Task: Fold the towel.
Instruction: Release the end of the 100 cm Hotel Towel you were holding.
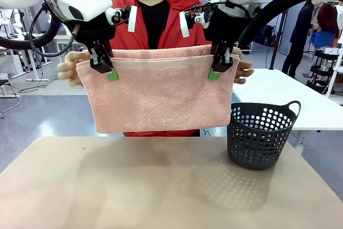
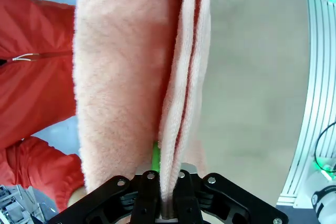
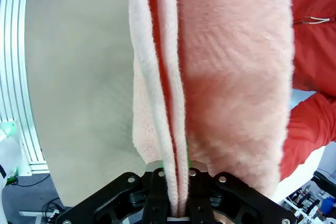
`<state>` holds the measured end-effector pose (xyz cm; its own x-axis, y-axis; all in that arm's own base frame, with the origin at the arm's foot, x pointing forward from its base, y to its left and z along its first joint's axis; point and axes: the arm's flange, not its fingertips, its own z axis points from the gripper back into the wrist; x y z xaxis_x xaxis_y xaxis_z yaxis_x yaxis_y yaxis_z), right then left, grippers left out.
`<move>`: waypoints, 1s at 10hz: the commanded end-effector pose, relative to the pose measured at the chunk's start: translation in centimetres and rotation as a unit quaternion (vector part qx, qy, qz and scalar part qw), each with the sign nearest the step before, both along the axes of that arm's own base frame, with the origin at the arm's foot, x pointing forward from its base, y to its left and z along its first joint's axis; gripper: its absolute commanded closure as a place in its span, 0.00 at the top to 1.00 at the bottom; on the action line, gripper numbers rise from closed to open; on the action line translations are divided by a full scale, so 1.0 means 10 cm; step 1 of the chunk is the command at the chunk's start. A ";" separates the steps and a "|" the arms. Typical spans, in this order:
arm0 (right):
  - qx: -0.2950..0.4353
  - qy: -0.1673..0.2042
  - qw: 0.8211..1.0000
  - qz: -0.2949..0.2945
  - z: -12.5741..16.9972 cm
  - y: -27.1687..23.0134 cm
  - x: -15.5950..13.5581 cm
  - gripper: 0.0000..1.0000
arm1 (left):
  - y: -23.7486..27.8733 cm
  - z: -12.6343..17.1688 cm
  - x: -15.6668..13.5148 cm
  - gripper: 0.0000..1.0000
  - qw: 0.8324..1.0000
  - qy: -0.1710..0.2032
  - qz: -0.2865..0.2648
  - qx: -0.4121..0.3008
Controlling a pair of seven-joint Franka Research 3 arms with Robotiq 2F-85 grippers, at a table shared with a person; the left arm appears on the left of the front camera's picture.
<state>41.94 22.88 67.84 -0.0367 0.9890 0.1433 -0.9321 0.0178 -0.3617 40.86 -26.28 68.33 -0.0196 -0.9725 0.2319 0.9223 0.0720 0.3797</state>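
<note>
Left hand (image 1: 111,72) and right hand (image 1: 214,72) each pinch the towel (image 1: 161,97) by its top edge — it hangs doubled, up and left of the basket (image 1: 257,143). Its long axis runs level from one hand to the other, neither nearer.

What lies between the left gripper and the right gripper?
The towel lies there: it spans from the left gripper to the right gripper, each shut on its upper edge. The front view shows this.
</note>
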 end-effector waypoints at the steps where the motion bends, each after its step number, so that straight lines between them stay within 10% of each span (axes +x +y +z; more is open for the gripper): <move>1: -0.003 -0.004 1.000 -0.001 0.02 -0.02 0.00 0.00 | 0.01 0.03 0.01 0.00 1.000 -0.003 0.000 0.002; 9: -0.003 -0.004 1.000 -0.001 0.02 -0.02 0.00 0.00 | 0.00 0.00 0.00 0.04 1.000 0.000 0.000 0.000; 10: 0.000 -0.001 1.000 0.001 0.00 0.01 -0.01 0.14 | 0.01 0.02 -0.03 0.40 1.000 -0.011 -0.018 -0.004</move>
<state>41.88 22.96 67.87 -0.0384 0.9890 0.1430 -0.9319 0.0162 -0.3625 40.79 -26.33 68.40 -0.0273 -0.9729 0.2298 0.9214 0.0647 0.3831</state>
